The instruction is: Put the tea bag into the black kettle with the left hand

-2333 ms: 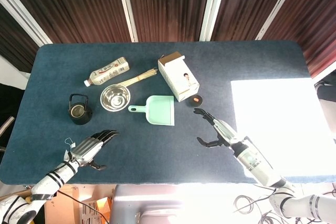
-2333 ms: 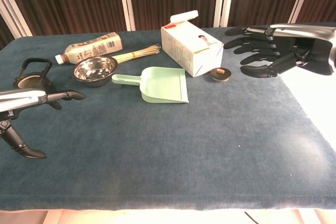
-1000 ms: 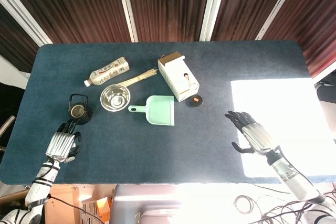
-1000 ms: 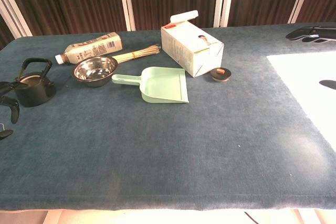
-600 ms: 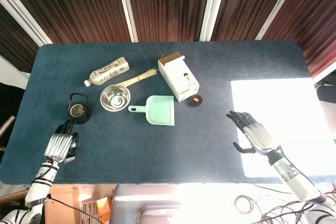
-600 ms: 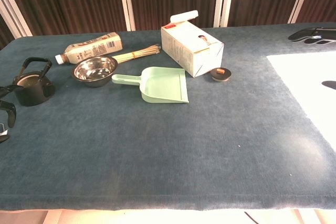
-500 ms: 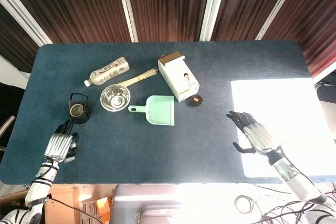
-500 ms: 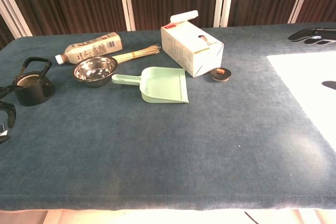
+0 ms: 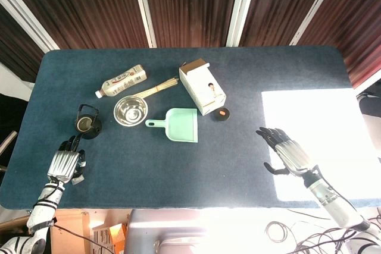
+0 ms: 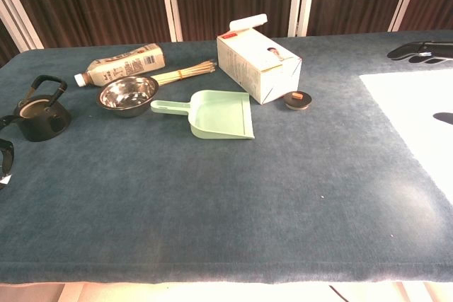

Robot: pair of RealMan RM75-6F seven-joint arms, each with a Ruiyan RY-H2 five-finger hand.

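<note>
Head view showed the left hand (image 9: 61, 163) just below the kettle (image 9: 87, 124), its grip and the tea bag unseeable; being light and limp, it probably suited pinching by the string.

Upright black kettle (image 9: 87, 122), lidless, far left.

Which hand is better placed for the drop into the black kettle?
Left. The left hand sits just in front of the black kettle at the table's left end. The right hand is far across the table, past the green dustpan, by the sunlit patch.
</note>
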